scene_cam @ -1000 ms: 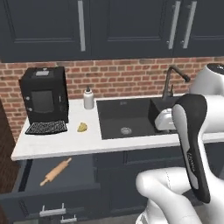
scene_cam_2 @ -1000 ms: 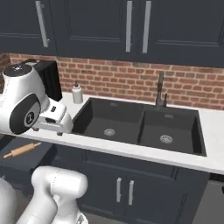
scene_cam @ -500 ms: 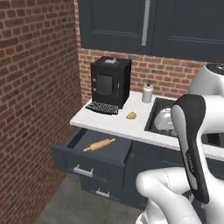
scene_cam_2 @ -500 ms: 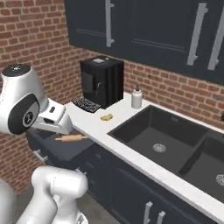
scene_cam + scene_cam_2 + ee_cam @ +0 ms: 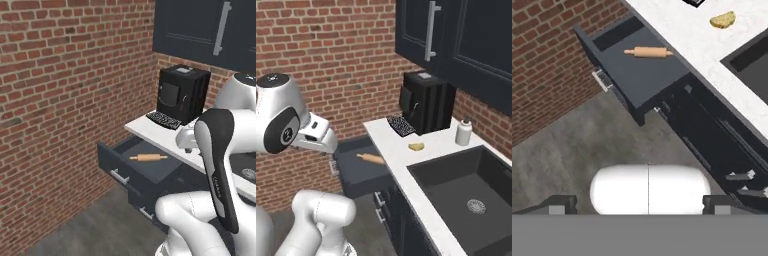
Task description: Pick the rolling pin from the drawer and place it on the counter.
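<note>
High up, short of the open drawer (image 5: 643, 80) — jaws (image 5: 640, 204) wide apart, empty — rolling pin (image 5: 648, 51) inside.

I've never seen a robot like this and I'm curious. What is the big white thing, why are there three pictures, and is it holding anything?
The big white thing is a robot arm on a base that drives around a pretend kitchen. Two pictures come from cameras riding on the base, one behind the arm on each side. The third comes from a camera on its hand, looking down. The gripper, its two-finger hand, is open and holds nothing. The drawer is pulled out, and a wooden rolling pin lies inside it. The robot should lift that onto the white counter. On the counter stand a black coffee machine, a small white bottle and a little yellow lump. Beside them is a dark sink.
</note>
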